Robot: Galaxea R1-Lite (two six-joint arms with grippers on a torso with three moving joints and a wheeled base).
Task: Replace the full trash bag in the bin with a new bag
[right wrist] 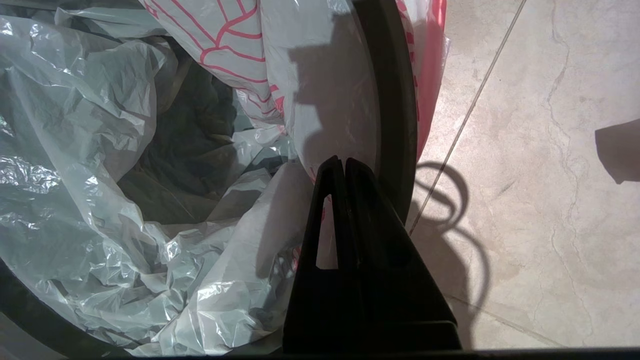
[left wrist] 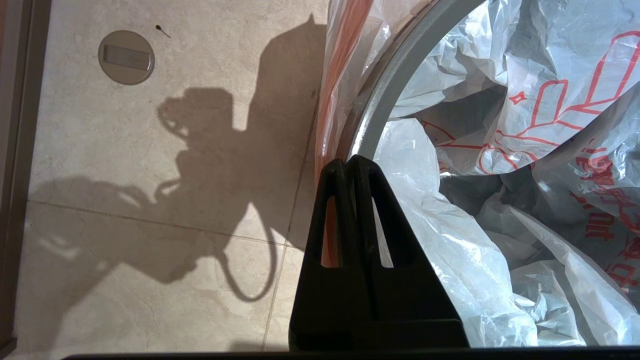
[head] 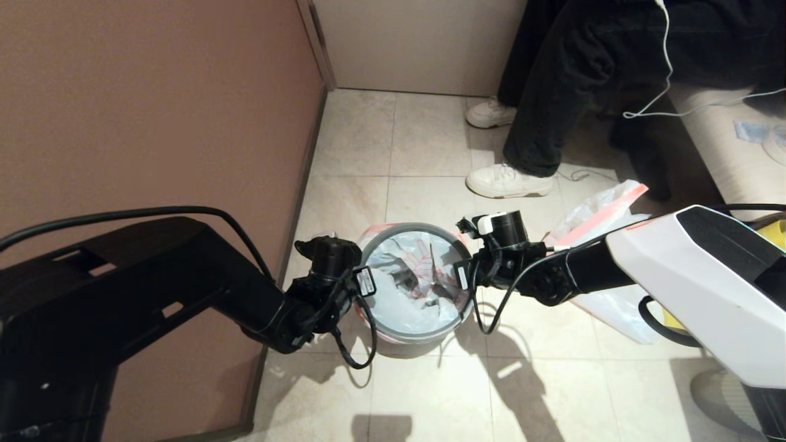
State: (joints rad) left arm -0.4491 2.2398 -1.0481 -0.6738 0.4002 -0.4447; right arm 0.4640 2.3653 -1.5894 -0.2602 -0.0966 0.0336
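The grey bin (head: 412, 345) stands on the tiled floor between my two arms, with its grey hoop (head: 420, 334) on top. The new bag (head: 402, 294) lines it, loose and crumpled inward, red print showing. Its pink-red band hangs outside the hoop (left wrist: 395, 75). My left gripper (left wrist: 346, 162) is shut with nothing visible between its fingers, just above the hoop on the bin's left side. My right gripper (right wrist: 340, 161) is shut the same way, over the new bag (right wrist: 75, 150) by the hoop (right wrist: 397, 100). The full trash bag (head: 614, 307) lies on the floor to the right, partly behind my right arm.
A brown wall (head: 153, 123) runs close along the left. A person's legs and white shoes (head: 506, 181) stand beyond the bin. A bench (head: 718, 141) and a yellow bag (head: 775, 230) are at the right. A round floor cap (left wrist: 126, 57) sits left of the bin.
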